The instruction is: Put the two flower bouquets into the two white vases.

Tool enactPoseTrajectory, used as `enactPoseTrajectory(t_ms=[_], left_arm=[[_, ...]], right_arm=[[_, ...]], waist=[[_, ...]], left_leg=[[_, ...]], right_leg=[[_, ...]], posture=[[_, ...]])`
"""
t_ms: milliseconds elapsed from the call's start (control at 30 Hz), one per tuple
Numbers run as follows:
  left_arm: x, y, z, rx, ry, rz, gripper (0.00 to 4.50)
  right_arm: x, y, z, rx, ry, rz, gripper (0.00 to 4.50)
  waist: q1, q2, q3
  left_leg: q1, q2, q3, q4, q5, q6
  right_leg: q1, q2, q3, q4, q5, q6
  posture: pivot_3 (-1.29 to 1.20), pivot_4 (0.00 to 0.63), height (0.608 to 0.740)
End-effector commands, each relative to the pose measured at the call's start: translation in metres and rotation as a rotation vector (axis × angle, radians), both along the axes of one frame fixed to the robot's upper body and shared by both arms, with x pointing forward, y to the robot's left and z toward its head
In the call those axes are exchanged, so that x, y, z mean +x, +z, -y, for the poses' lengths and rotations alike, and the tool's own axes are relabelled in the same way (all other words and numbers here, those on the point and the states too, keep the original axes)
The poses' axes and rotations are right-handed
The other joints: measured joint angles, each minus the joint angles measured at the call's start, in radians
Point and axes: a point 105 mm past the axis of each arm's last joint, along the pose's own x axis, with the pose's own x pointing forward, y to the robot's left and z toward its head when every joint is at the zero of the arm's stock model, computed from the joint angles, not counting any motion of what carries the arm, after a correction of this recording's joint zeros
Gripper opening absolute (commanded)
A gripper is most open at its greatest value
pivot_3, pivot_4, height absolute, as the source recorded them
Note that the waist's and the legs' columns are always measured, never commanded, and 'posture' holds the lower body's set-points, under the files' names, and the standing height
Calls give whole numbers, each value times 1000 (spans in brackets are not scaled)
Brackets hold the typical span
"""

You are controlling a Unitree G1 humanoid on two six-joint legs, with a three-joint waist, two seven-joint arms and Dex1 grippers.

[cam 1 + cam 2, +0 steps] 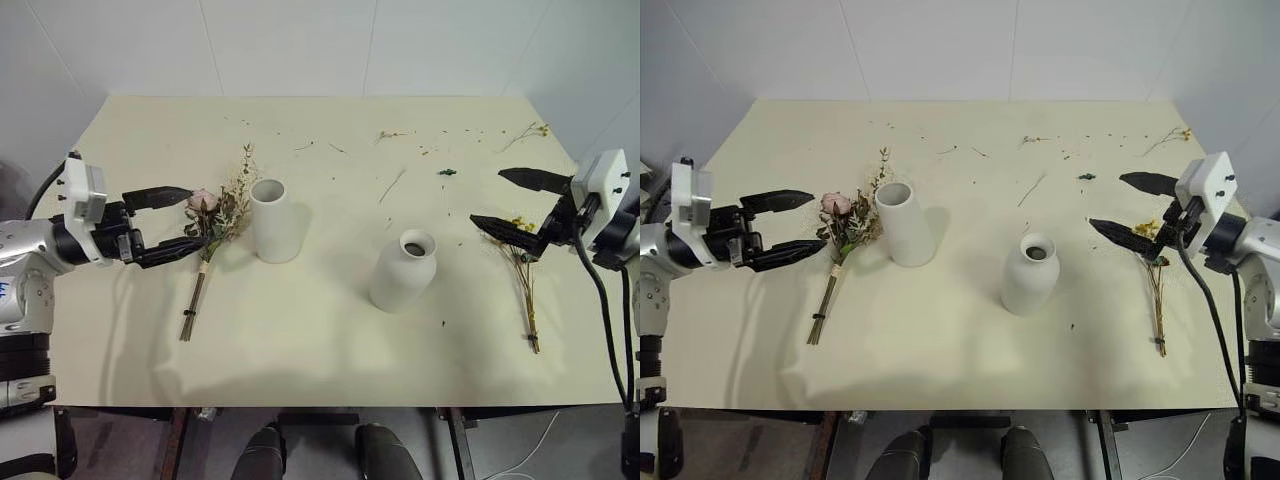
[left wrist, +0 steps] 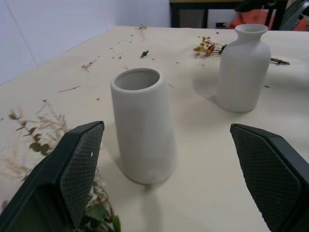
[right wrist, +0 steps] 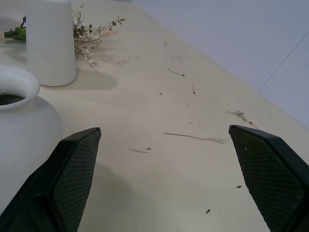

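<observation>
Both my arms are held out level over the counter (image 1: 320, 370), one at each side, each facing inward toward the bunch it is nearest. That reads to me as a ready stance: one gripper per bouquet, one bouquet per vase. My left gripper (image 1: 172, 222) has its two black fingers spread as wide as they go and holds nothing; it hangs just beside the flower heads of the rose bouquet (image 1: 210, 240). My right gripper (image 1: 518, 204) is equally wide and empty, poised above the top of the yellow-orange bouquet (image 1: 524, 275).

Nothing is in a vase yet, so by my judgement the task is at its very start.

The rose bouquet lies flat on the counter, stems toward me, heads touching or almost touching the cylinder vase (image 1: 276, 220) (I cannot tell which). It has a pink rose, pale feathery dried grasses and small green leaves, bound partway down the stems. The cylinder vase is upright, plain matte white, with a wide open mouth, which I'd guess suits this bulkier bunch.

The yellow-orange bouquet is far thinner: a few wiry stems with small blooms, lying near the counter's right edge. The bottle vase (image 1: 404, 270) stands upright between the two bouquets, rounded with a narrow flared neck, well apart from the thin bunch.

Loose twigs (image 1: 392, 185) and crumbs litter the far half of the counter.
</observation>
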Motion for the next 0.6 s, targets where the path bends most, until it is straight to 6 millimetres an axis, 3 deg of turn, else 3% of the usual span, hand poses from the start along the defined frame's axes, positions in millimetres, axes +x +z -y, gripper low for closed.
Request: enactPoseTrajectory(t_ms=[33,233,333,433,600], left_arm=[[-7,12,-5,27,6,53,4474],[6,-7,-18,118,154,-38,4474],[15,-19,-27,170,334,-216,4474],[15,-25,-26,197,513,-379,4474],[18,-25,-10,207,629,-504,4474]], right_arm=[[-4,17,-1,-20,21,54,4500],[-4,15,-10,-34,68,38,4500],[-1,19,-14,-51,99,43,4500],[4,22,-17,-61,119,60,4500],[9,23,-24,-51,155,73,4500]], waist=[[0,0,0],[-1,0,0],[-6,0,0],[-12,0,0],[-14,0,0]], left_leg=[[0,0,0,0,0,0],[0,0,0,0,0,0],[0,0,0,-1,0,0],[0,0,0,-1,0,0],[0,0,-1,-2,0,0]], right_leg=[[0,0,0,0,0,0],[0,0,0,0,0,0],[0,0,0,0,0,0],[0,0,0,0,0,0],[0,0,0,0,0,1]], posture=[[0,150,740],[0,150,740],[0,150,740],[0,150,740],[0,150,740]])
